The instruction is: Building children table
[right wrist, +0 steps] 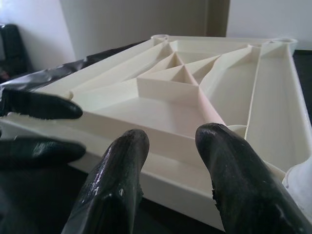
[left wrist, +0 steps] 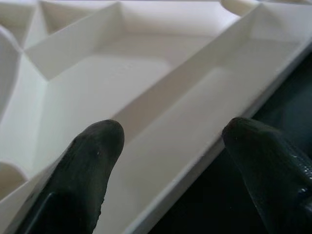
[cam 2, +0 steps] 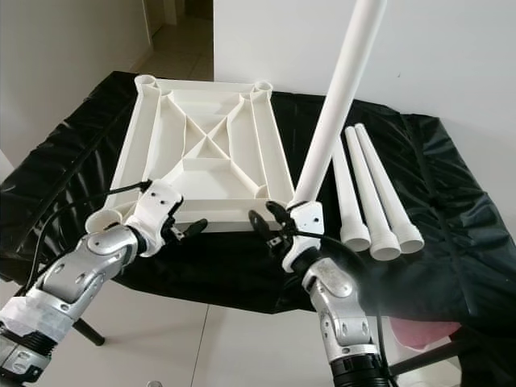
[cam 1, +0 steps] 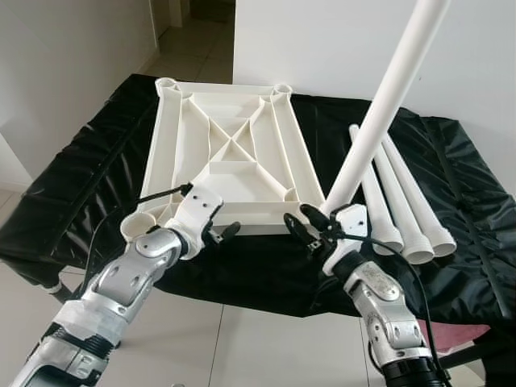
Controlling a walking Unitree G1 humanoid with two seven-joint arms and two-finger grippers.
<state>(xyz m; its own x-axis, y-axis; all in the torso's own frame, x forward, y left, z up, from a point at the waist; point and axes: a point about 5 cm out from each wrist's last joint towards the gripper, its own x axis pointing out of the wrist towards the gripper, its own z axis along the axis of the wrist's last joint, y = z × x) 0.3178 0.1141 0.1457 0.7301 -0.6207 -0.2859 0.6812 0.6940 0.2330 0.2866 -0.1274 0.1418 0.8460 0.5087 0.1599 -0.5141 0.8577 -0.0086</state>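
White tabletop (cam 1: 230, 153) upside down (no readable markings), left hand (cam 1: 219, 234) and right hand (cam 1: 309, 228) both released at its near edge.

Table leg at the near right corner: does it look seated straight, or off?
Off. The white leg leans away to the right instead of standing square to the upside-down tabletop. Three more legs lie loose on the black sheet.

Both silver arms reaching forward and up from below, bent at the elbows. Left hand (cam 1: 224, 232) level at the near edge of the tabletop, black fingers (left wrist: 92, 161) spread apart. Right hand (cam 1: 306, 226) alongside it, pointing toward the left one, its fingers (right wrist: 117, 190) parted too.
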